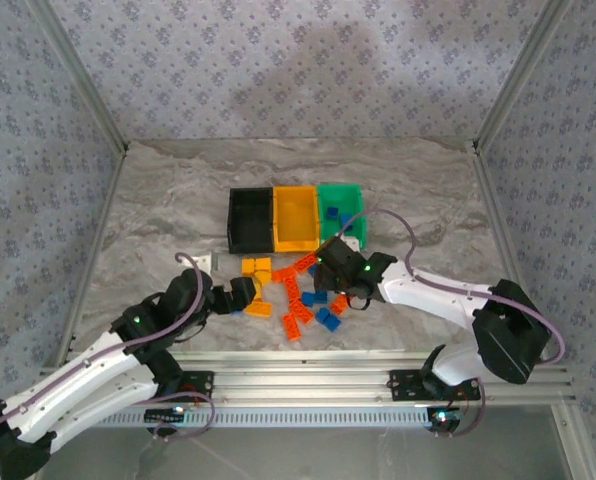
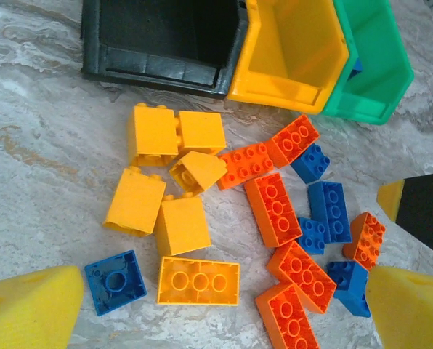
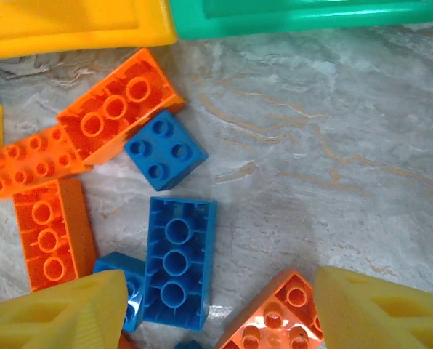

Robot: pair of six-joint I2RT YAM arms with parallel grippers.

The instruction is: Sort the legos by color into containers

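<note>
The legos lie in a loose heap (image 1: 290,292) in front of three containers: a black bin (image 1: 249,220), an orange-yellow bin (image 1: 296,217) and a green bin (image 1: 340,206) holding two blue bricks (image 1: 332,212). My left gripper (image 2: 220,313) hangs open over the heap's left side, above an upturned yellow long brick (image 2: 198,280), with a blue square brick (image 2: 115,281) and red-orange bricks (image 2: 288,320) also between its fingers. My right gripper (image 3: 220,316) is open over the heap's right side. Between its fingers lie an upturned blue long brick (image 3: 176,262) and a red-orange brick (image 3: 274,320), neither gripped.
The two grippers (image 1: 240,295) (image 1: 334,298) are close together over the heap, and the right one's finger (image 2: 420,207) shows at the edge of the left wrist view. Bare marble table (image 1: 158,200) surrounds the bins. Metal frame posts (image 1: 78,80) and patterned walls enclose it.
</note>
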